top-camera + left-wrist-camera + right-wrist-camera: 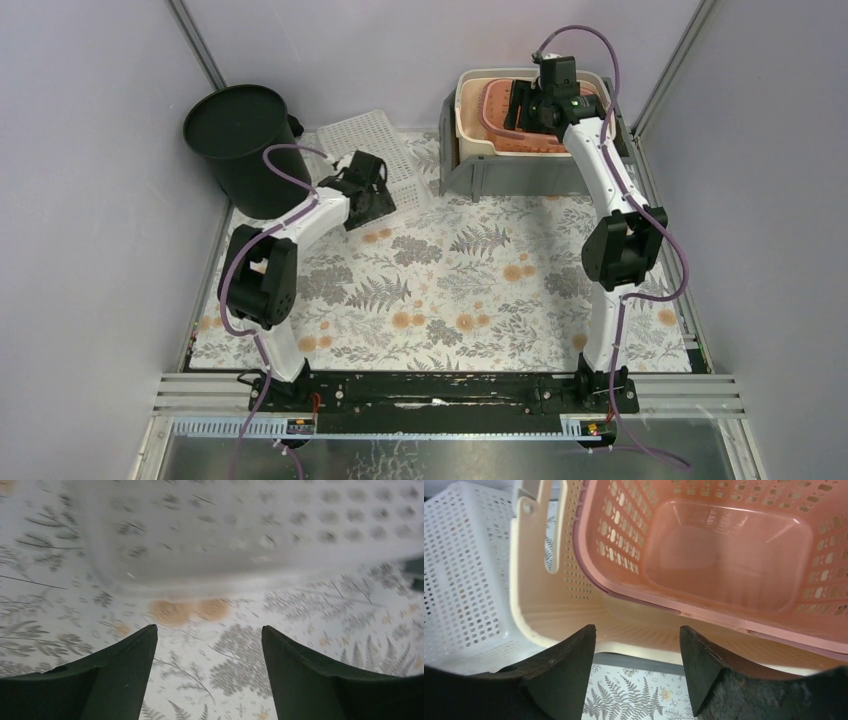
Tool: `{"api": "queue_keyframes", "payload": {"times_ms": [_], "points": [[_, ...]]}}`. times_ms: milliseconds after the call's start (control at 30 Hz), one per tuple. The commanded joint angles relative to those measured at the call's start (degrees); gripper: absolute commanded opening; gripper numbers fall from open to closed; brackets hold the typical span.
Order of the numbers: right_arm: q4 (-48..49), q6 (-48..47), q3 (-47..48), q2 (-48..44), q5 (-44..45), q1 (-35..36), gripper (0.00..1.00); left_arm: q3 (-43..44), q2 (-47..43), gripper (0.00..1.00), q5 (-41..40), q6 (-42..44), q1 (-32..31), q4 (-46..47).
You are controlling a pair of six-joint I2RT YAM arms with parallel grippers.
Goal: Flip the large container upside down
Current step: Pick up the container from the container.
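Observation:
A tall black round bucket (238, 140) stands upright at the back left, its mouth up. A grey bin (500, 178) at the back right holds a cream basket (549, 605) with a pink basket (734, 545) nested in it, both mouth up. I cannot tell which of these is the large container. My right gripper (638, 628) hangs open over the cream basket's near rim, with nothing between its fingers. My left gripper (210, 629) is open just above the cloth, facing the blurred white basket (225, 535), apart from it.
The white perforated basket (375, 150) lies between the bucket and the grey bin, tilted on the floral cloth (470, 290). Grey walls close in the back and both sides. The arms' bases sit on a black rail (440, 390) at the near edge.

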Motion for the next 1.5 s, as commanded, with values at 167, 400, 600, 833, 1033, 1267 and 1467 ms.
{"api": "queue_keyframes", "payload": {"times_ms": [167, 400, 600, 833, 1033, 1267, 1467], "points": [[1.1, -1.4, 4.0, 4.7, -0.6, -1.0, 0.71, -3.1, -1.4, 0.83, 0.0, 1.0, 8.9, 4.1], [2.0, -3.1, 3.9, 6.4, -0.7, -1.0, 0.78, -5.3, -3.5, 0.85, -1.1, 0.9, 9.1, 4.1], [0.7, -5.4, 6.0, 8.5, 0.0, -1.0, 0.81, -8.7, -8.1, 0.90, 2.1, -0.2, 9.1, 4.1], [0.6, -6.0, 2.3, 7.5, 1.3, -1.0, 0.73, -13.9, -16.4, 0.91, 4.5, -0.9, 6.8, 4.2], [0.6, -6.4, -0.2, 5.6, 2.5, -1.0, 0.68, -15.3, -20.8, 0.91, 4.3, -1.3, 4.3, 2.8], [8.2, -3.5, -5.4, -2.9, -5.1, -0.9, 0.77, -15.8, -24.8, 0.91, 4.7, -1.6, 2.5, 1.0], [17.8, -0.2, -9.2, -6.1, -9.3, -0.8, 0.79, -15.8, -27.5, 0.91, 5.4, -1.3, 2.1, 0.0]]}}
